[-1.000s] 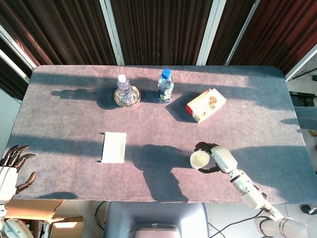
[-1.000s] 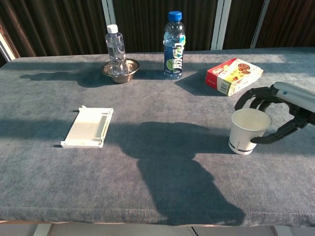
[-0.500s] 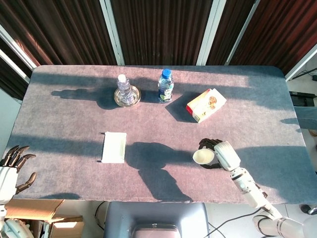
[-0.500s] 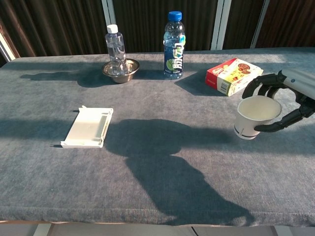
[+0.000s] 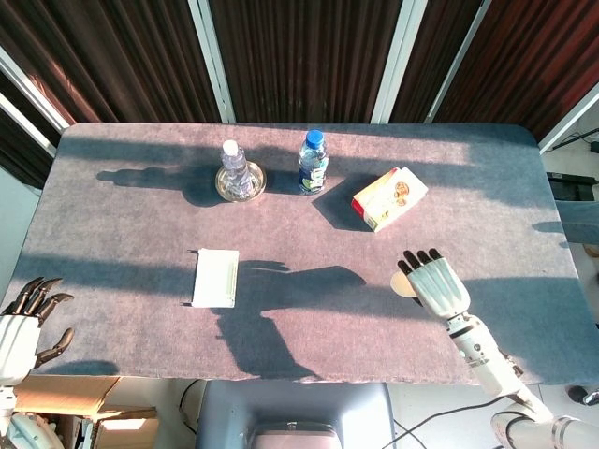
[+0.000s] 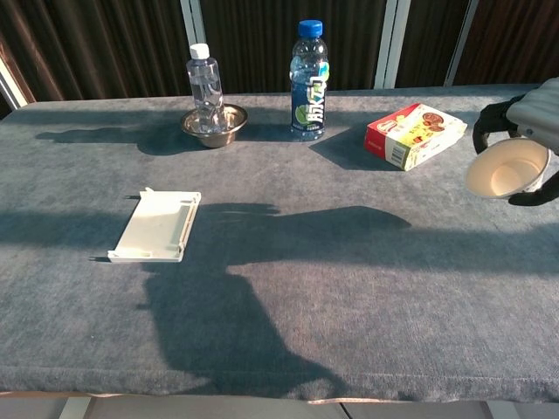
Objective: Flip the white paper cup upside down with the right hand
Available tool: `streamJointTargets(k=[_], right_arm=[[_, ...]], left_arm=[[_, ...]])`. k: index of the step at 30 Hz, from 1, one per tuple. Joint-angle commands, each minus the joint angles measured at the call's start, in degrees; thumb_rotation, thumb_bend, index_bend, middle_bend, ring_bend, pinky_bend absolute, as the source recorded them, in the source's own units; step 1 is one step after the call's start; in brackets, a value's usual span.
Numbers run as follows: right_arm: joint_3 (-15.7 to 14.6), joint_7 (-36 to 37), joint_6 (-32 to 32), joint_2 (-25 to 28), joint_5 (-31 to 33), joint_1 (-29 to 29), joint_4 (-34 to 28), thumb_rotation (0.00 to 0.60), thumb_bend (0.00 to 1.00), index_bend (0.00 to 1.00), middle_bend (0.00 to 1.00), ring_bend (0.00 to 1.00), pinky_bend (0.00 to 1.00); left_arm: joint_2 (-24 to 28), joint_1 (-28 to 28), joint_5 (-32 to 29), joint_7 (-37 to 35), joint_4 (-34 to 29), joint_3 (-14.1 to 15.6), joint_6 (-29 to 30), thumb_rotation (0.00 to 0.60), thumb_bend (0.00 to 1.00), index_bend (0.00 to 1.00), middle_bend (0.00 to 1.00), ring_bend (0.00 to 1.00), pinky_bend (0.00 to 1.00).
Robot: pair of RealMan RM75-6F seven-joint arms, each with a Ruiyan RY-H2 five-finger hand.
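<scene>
- Clear of the table (image 6: 288,288), your right hand (image 5: 438,285) is wrapped around the white paper cup (image 6: 507,168), which hangs in the air tipped over on its side, with the mouth facing the chest camera and slightly down.
- From the head view the back of that hand covers nearly all of the cup (only a sliver of rim peeks out at its inner edge), so you cannot judge the grip from above; trust the chest view.
- Thin paper walls are the main worry: squeeze harder while you roll the wrist and I'd expect the cup to buckle or pop out.
- Ease the fingers too soon, with the mouth not yet fully down, and the cup would likely land on its side and roll.
- Just ahead of your hand and a little inward lies the snack box (image 6: 416,133); a wide wrist swing could clip it.
- Bringing the rim down tilted may catch one edge on the cloth and tip the cup over, so level it first.
- Off the near corner, your left hand (image 5: 21,327) sits with fingers loosely spread and nothing in them, well away from the work.
</scene>
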Motion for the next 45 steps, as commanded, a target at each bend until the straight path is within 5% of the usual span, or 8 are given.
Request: streamJointTargets(k=[1,12,28,45], right_arm=[[1.64,-10.25,-6.30,2.11,8.05,0.67,-6.01,0.600,0.27,0.56,0.47,0.51,0.60],[0.83,-6.28,-13.11,-1.75,12.34,3.42,-1.60,0.600,0.27,0.48,0.46,0.44,0.57],[-0.31,8.25,-10.01,-4.38,7.31,3.74,6.12,0.600,0.27,0.22,0.16,0.16,0.49],[1.80,12.13,-15.55,-8.49,10.13,7.82,18.00,0.600,0.29,0.41,0.25,0.27,0.49]], left_arm=[[0.11,0.01,-0.10,0.06,-0.18,0.06,-0.14,0.600,0.30,0.35,0.16,0.10,0.40],[0.32,-0.07,-0.30,0.04,-0.50,0.14,-0.62,0.600,0.30,0.35,0.16,0.10,0.40],[0.47,0.08,-0.22,-0.22,-0.60,0.23,-0.46,0.600,0.30,0.35,0.16,0.11,0.40],[0.48,-0.06,-0.34,0.07,-0.77,0.32,-0.97,0.600,0.30,0.35,0.16,0.11,0.40]])
